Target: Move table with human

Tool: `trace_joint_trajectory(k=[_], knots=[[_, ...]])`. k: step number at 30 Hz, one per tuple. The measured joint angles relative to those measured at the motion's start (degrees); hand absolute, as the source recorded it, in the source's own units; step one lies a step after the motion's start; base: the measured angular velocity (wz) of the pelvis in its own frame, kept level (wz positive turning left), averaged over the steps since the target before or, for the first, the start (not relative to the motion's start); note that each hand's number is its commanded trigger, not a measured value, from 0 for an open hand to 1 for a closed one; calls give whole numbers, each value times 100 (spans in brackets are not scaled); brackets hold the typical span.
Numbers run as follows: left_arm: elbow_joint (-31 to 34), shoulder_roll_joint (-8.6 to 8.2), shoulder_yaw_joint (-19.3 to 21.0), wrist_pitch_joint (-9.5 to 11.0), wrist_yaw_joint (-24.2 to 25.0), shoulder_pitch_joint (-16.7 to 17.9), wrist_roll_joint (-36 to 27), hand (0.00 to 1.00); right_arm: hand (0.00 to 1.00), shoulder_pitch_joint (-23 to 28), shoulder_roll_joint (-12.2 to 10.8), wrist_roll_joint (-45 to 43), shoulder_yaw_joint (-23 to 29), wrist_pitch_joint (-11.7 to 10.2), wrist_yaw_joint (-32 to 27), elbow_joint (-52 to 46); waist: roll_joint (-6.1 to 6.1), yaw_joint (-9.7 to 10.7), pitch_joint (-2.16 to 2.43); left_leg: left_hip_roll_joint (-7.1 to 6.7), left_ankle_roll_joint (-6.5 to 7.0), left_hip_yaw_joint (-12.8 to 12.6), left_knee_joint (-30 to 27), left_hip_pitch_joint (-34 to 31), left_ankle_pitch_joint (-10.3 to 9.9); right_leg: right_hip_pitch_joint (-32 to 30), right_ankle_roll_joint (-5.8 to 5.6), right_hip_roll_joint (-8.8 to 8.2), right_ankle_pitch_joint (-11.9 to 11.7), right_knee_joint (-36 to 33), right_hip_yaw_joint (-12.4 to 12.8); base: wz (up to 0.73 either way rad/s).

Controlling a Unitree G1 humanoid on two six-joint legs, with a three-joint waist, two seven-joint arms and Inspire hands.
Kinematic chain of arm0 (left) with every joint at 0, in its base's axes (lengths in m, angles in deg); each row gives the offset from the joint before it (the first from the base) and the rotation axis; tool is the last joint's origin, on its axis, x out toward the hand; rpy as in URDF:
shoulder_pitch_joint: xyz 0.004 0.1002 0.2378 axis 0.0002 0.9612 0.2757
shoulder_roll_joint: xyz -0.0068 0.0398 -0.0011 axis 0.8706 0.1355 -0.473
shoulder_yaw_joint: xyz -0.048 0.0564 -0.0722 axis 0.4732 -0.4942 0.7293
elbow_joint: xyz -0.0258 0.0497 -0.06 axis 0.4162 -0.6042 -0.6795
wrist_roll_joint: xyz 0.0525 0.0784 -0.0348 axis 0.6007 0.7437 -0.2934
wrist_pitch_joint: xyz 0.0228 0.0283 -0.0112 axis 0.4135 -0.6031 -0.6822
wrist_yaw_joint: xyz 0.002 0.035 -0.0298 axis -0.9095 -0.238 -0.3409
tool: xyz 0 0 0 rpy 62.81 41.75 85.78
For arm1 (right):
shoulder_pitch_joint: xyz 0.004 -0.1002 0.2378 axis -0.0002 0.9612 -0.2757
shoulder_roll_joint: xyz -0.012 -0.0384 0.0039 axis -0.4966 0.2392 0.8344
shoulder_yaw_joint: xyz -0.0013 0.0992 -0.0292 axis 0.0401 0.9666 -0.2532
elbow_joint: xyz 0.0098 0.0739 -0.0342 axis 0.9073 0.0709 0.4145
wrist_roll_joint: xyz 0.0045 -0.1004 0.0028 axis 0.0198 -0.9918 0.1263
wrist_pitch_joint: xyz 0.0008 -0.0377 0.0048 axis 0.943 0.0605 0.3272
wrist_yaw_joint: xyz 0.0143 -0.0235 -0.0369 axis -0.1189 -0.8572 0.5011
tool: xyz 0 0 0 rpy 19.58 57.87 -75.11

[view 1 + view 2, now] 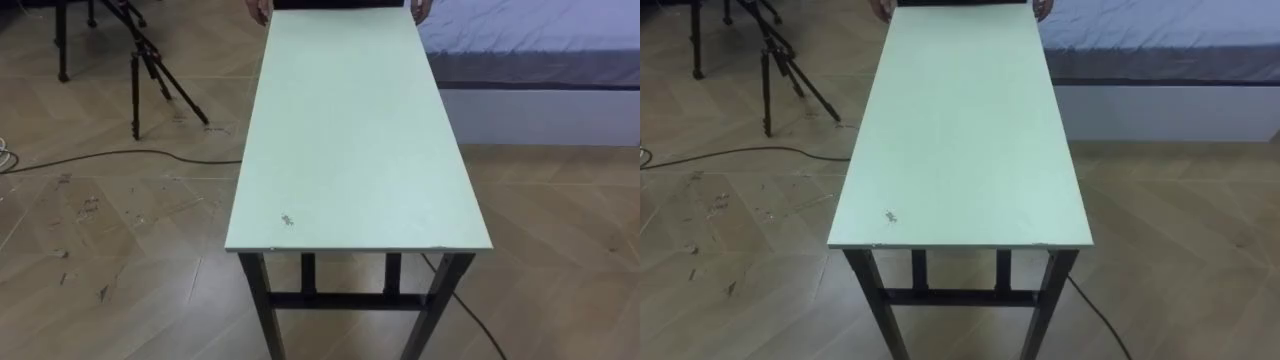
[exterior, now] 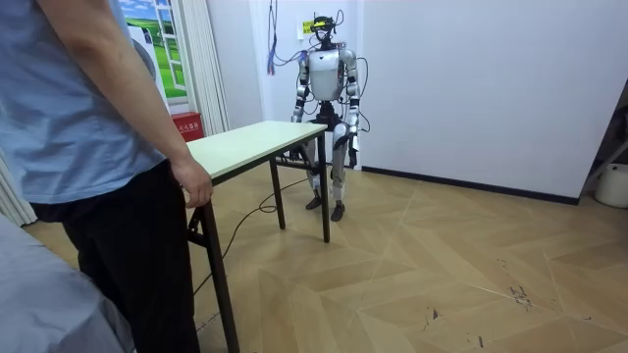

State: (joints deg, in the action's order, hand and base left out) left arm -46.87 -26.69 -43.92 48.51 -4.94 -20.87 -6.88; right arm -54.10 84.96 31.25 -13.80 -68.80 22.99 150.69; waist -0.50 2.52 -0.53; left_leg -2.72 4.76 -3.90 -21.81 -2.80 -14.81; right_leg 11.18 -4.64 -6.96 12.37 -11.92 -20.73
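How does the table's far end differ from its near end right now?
The far end is held by a person's hands at both corners; the near end is untouched. The far end lies beside a bed; the near end bears a dark mark. Same pale top.

The light brown wooden floor (image 1: 100,200) has a zigzag pattern and scratches. A plain white wall (image 2: 471,78) stands behind it. A low bed with a grey-blue cover (image 1: 530,40) and a black three-legged stand (image 1: 150,70) sit on the floor.
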Motion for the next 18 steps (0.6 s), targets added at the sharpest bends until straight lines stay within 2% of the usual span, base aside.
trace_joint_trajectory(k=[13, 18], knots=[[-61, 4, 17, 14, 5, -9, -98, 0, 0, 32, -26, 96, 132, 15, 1, 69, 16, 13, -7, 12, 20, 88, -84, -55, -16, -2, -1, -9, 0, -72, -130, 5], [-126, 4, -13, -19, 297, 23, -952, 0, 0, 58, -15, 345, 128, 22, 17, 86, 17, 12, -7, 12, 19, 105, -81, -61, -16, -23, -1, -8, 1, -70, -112, -2]])
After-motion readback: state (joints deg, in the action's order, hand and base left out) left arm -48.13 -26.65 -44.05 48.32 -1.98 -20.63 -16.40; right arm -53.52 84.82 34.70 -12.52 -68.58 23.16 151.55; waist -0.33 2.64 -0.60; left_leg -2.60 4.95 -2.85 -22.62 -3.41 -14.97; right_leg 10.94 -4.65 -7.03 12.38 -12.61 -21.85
